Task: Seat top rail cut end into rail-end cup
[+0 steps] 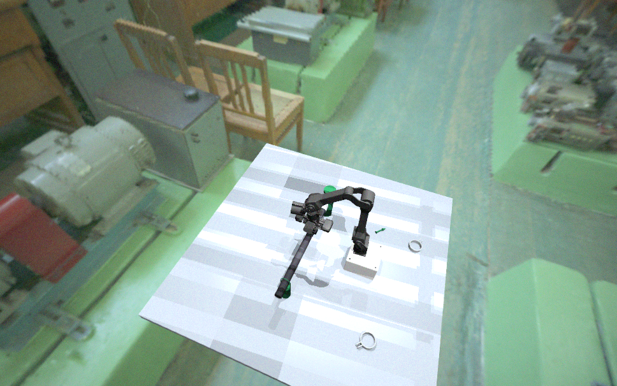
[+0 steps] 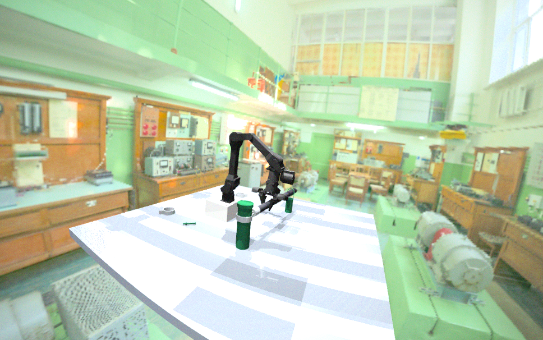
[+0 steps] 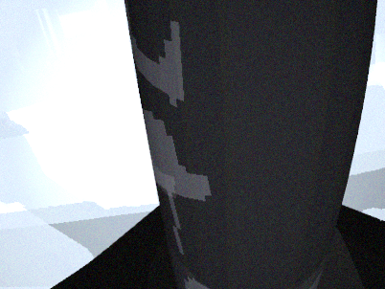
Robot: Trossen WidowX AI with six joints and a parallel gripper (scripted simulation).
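Note:
The dark rail runs from the small green post toward the big green post. Its far end sticks out through the thin green loop at the small post. My gripper is shut on the rail nearer the big post. The pale brace band sits high on the big post, below its cap. The cup is on the band's rail side. In the exterior view the rail's near end meets the cup; how deep it sits cannot be told. The arm hides this in the top view.
The arm's white base stands beside the rail. A small green bolt and a loose grey ring lie on the table beyond the base. Another grey ring with a tab lies near the table's front.

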